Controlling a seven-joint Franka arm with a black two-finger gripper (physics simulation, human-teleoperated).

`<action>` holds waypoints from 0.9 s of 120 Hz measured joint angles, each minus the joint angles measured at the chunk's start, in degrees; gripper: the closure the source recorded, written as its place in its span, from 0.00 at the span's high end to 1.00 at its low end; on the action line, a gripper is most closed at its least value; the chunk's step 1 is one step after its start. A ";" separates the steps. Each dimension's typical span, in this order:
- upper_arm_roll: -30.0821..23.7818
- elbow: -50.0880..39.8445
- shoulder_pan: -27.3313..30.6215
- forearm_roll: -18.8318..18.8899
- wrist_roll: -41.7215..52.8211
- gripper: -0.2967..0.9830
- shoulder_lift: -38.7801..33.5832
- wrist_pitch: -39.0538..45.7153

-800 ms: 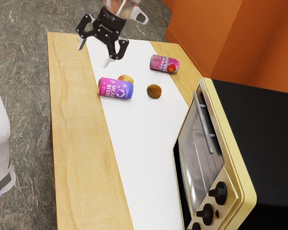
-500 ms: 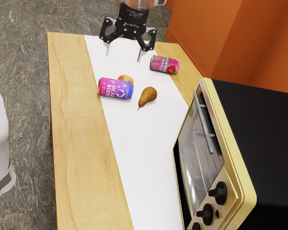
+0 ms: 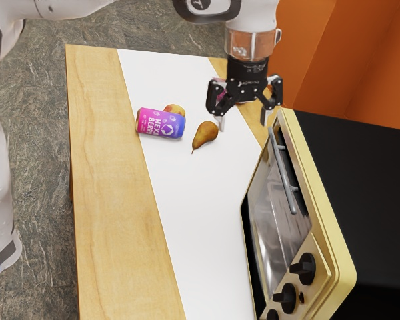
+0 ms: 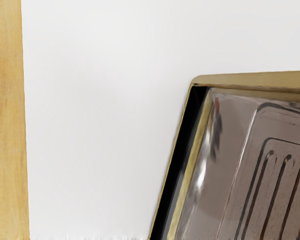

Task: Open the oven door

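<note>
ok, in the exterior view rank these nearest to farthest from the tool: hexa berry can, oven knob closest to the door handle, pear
1. Pear, just to the exterior view's left of the tool
2. Hexa Berry can, farther toward the exterior view's left
3. Oven knob, far down the exterior view, toward its right

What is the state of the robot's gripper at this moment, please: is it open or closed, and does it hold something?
Gripper: open, its two fingers standing apart, holding nothing.
</note>
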 joint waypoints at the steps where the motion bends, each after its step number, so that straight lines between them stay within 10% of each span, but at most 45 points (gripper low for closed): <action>1: -0.06 -0.06 -0.01 0.01 -0.17 0.77 -0.01 0.25; 108: -1.69 -5.47 1.33 4.94 0.57 0.77 1.08 13.49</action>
